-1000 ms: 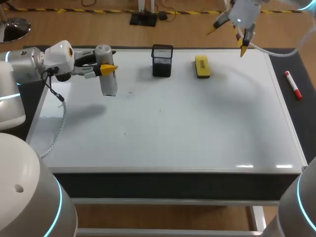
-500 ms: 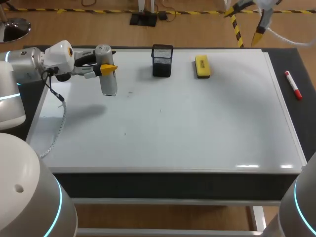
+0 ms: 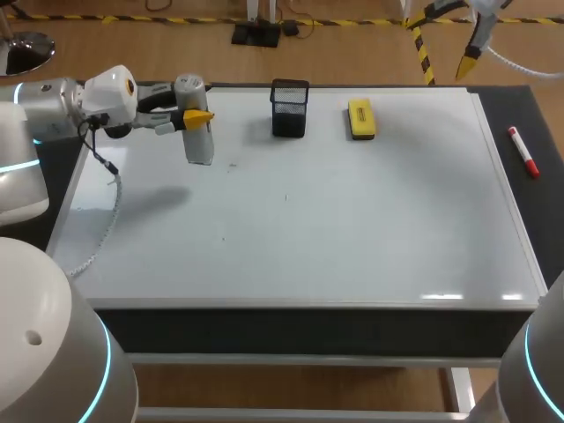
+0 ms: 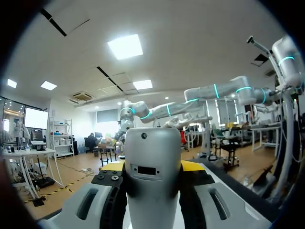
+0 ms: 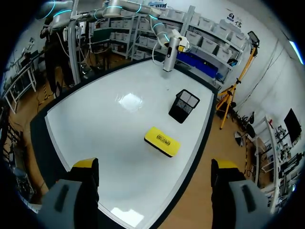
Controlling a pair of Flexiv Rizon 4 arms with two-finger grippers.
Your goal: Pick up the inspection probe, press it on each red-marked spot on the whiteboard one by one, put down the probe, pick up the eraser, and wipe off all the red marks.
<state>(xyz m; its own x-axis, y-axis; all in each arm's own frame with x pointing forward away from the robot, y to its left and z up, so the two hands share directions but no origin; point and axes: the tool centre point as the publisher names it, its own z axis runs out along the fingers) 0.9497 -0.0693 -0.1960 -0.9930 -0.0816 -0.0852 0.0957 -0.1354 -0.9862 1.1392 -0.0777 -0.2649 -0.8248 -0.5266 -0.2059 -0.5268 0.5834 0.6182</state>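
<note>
White and glossy, the whiteboard (image 3: 352, 229) covers nearly the whole table, with a dark mat (image 3: 539, 203) showing at its sides. A few tiny specks (image 3: 233, 165) lie on it, too small to tell their colour. The left gripper (image 3: 198, 116) comes in sideways over the far left part of the board and pinches the grey probe (image 3: 197, 141) from two sides, holding it upright. Beside this gripper, toward the middle, stands a black mesh cup (image 3: 289, 107), and past the cup lies the yellow eraser (image 3: 360, 118). A red marker (image 3: 523, 152) lies on the mat, well apart from both grippers. The right gripper (image 3: 448, 40) hangs beyond the far edge with its fingers spread wide, and the eraser is ahead of it. Since half a second ago the left gripper has carried the probe a little toward the cup. The right one has come to rest.
</note>
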